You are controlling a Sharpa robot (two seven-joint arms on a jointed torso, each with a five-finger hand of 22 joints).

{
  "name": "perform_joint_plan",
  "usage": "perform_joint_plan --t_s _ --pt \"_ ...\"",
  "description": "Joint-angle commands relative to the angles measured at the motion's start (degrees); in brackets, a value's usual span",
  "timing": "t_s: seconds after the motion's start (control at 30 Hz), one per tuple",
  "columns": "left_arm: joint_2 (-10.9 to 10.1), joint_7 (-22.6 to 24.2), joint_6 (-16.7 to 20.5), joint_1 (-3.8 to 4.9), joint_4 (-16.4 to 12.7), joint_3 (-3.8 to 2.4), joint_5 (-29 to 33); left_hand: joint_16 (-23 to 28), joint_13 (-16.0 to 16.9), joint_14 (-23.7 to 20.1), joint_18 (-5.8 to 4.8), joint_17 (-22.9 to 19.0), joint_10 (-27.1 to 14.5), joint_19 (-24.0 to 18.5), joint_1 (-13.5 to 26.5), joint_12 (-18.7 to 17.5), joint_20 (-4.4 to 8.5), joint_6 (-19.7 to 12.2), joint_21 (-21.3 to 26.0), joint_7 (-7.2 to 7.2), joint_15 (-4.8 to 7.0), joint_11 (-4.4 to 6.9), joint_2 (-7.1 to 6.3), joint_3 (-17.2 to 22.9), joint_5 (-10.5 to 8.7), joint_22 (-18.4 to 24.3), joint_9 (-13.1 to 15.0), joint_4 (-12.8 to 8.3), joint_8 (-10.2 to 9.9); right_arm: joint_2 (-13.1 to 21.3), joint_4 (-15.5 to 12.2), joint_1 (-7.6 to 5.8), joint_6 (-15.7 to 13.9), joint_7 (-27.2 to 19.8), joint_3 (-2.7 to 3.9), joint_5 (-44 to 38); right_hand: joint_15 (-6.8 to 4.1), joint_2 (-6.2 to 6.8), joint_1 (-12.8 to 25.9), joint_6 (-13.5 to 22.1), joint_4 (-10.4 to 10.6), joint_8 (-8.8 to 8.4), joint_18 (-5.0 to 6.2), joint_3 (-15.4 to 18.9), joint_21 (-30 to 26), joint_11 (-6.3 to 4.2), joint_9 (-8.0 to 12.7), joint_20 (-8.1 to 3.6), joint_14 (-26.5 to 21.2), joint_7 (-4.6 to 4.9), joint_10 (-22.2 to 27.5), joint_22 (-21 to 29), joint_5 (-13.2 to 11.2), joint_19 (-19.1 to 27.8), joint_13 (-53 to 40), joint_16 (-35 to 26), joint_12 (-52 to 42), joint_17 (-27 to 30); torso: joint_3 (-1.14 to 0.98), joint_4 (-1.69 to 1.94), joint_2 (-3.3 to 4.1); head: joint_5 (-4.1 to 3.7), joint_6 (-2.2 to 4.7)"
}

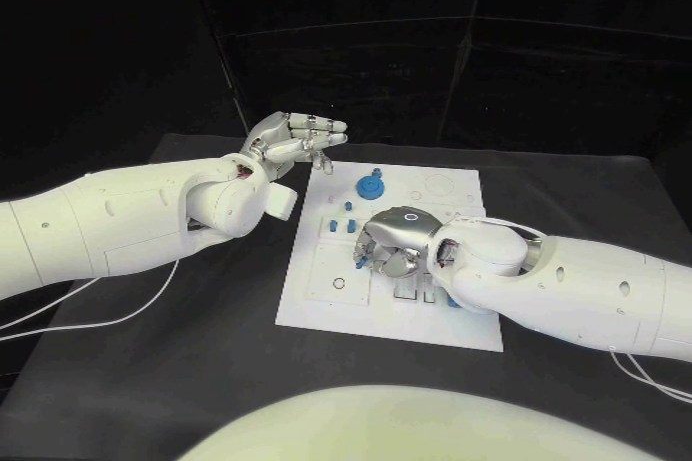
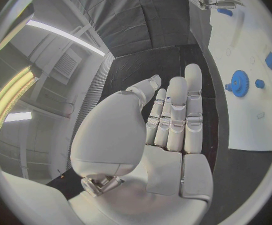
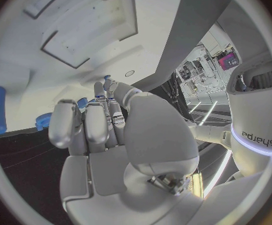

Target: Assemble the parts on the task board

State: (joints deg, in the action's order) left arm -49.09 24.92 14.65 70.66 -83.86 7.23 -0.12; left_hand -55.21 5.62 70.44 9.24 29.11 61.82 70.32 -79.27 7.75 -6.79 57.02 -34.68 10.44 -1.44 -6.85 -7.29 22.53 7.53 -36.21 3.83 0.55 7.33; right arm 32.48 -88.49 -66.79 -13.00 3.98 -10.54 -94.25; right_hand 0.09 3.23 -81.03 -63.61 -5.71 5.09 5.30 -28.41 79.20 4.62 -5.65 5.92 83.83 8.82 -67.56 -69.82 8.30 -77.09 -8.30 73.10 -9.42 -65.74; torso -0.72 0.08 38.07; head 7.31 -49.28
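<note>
Looks early on: blue gear (image 1: 372,186) on task board (image 1: 325,301) near back edge, small blue parts (image 1: 340,224) loose. Left hand (image 1: 293,138) raised, fingers together, empty. Right hand (image 1: 389,244) lowered over board; can't tell grip.

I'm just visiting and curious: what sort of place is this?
Probably a robotics lab or test cell. A white task board with small blue parts lies on a black table, and black curtains close it in.
</note>
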Motion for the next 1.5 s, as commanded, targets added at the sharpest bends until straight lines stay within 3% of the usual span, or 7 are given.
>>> perform_joint_plan --t_s 0.03,0.33,0.7,1.0,1.17,1.33,1.5 --pt "0.1 0.4 -0.8 0.09 -0.1 -0.05 0.2 -0.1 -0.1 -0.5 1.16 -0.1 -0.4 -0.3 0.2 0.1 0.01 -0.3 0.2 0.26 0.03 0.09 0.21 -0.4 -0.02 0.1 0.0 0.1 -0.2 0.0 0.0 0.01 0.8 -0.1 -0.11 -0.5 -0.30 0.55 0.2 -0.3 0.1 -0.24 -0.76 -0.3 0.3 -0.03 0.0 -0.02 2.0 0.04 -0.3 -0.1 0.0 -0.4 -0.1 0.2 0.3 0.0 0.02 0.01 0.02 -0.01 -0.03" --pt "0.1 0.3 -0.8 0.10 -0.1 -0.05 0.2 -0.1 -0.1 -0.5 1.16 -0.1 -0.4 -0.3 0.2 0.1 0.01 -0.3 0.2 0.26 0.03 0.09 0.21 -0.4 -0.02 0.1 0.0 0.1 -0.2 -0.4 0.0 0.02 0.9 0.1 -0.12 -0.6 -0.27 0.59 0.5 -0.3 0.1 -0.28 -0.78 -0.3 0.3 -0.02 0.0 0.01 2.0 0.06 -0.3 -0.1 0.0 -0.4 0.0 0.3 0.4 0.0 0.01 0.00 0.07 -0.03 -0.08" --pt "0.1 0.2 -0.9 0.11 -0.2 -0.05 0.2 -0.2 -0.1 -0.5 1.17 -0.1 -0.5 -0.3 0.3 0.2 -0.02 -0.3 0.2 0.25 0.01 0.09 0.25 -0.5 0.01 0.1 0.0 0.2 -0.2 -1.2 0.3 0.02 3.2 1.4 -0.13 -1.6 -0.25 0.71 1.2 -0.4 0.3 -0.38 -0.77 0.0 0.4 -0.03 0.0 0.06 2.0 0.02 -0.4 -0.2 -0.4 -0.4 0.1 0.3 0.5 0.1 0.04 0.02 0.02 0.01 -0.42" --pt "0.1 0.2 -1.0 0.11 -0.2 -0.05 0.2 -0.2 -0.1 -0.5 1.17 -0.1 -0.5 -0.3 0.3 0.2 -0.02 -0.3 0.2 0.25 0.01 0.09 0.25 -0.5 0.01 0.1 0.0 0.2 -0.2 -1.7 0.3 0.09 2.9 1.5 -0.16 -2.2 -0.21 0.87 1.7 -0.2 0.4 -0.67 -0.74 0.1 0.3 0.03 0.0 0.10 2.0 0.08 -0.2 -0.1 -0.5 -0.2 0.3 0.3 0.8 0.2 0.02 0.01 -0.01 0.00 -0.50" --pt "0.2 0.1 -1.2 0.11 -0.1 -0.05 0.2 -0.2 -0.1 -0.5 1.18 -0.1 -0.6 -0.3 0.2 0.2 -0.03 -0.3 0.3 0.24 0.02 0.10 0.26 -0.6 0.02 0.1 0.0 0.1 -0.2 -1.9 0.4 0.12 2.2 1.5 -0.20 -2.3 0.62 1.99 3.4 2.6 1.0 -1.62 -0.61 0.5 -0.1 1.05 0.8 0.66 1.7 1.05 2.7 0.7 -0.1 0.4 1.4 -0.1 2.8 0.9 0.00 0.01 -0.03 -0.01 -0.48" --pt "0.2 0.0 -1.3 0.11 -0.1 -0.05 0.2 -0.2 -0.1 -0.5 1.19 -0.1 -0.6 -0.3 0.2 0.2 -0.03 -0.3 0.3 0.24 0.02 0.10 0.25 -0.6 0.02 0.1 0.0 0.1 -0.2 -1.9 0.5 0.13 0.7 1.5 -0.23 -2.3 1.87 3.58 5.0 6.7 1.6 -1.64 0.51 1.5 -3.2 2.67 1.9 1.81 0.2 2.49 7.3 5.9 0.1 4.0 3.0 -3.7 5.0 5.8 0.01 0.00 -0.01 -0.03 -0.46" --pt "0.3 -0.2 -1.5 0.11 0.0 -0.05 0.2 -0.2 -0.1 -0.5 1.19 -0.1 -0.6 -0.3 0.2 0.2 -0.03 -0.3 0.3 0.24 0.02 0.09 0.26 -0.6 0.02 0.1 0.0 0.1 -0.2 -1.5 0.0 0.16 -1.4 2.0 -0.24 -2.0 2.25 3.73 5.0 7.1 1.7 -1.42 1.35 2.2 -5.8 3.10 1.9 2.32 -1.1 2.78 9.3 9.8 0.2 6.7 3.7 -6.4 4.8 9.2 -0.03 0.01 -0.01 -0.03 -0.40"
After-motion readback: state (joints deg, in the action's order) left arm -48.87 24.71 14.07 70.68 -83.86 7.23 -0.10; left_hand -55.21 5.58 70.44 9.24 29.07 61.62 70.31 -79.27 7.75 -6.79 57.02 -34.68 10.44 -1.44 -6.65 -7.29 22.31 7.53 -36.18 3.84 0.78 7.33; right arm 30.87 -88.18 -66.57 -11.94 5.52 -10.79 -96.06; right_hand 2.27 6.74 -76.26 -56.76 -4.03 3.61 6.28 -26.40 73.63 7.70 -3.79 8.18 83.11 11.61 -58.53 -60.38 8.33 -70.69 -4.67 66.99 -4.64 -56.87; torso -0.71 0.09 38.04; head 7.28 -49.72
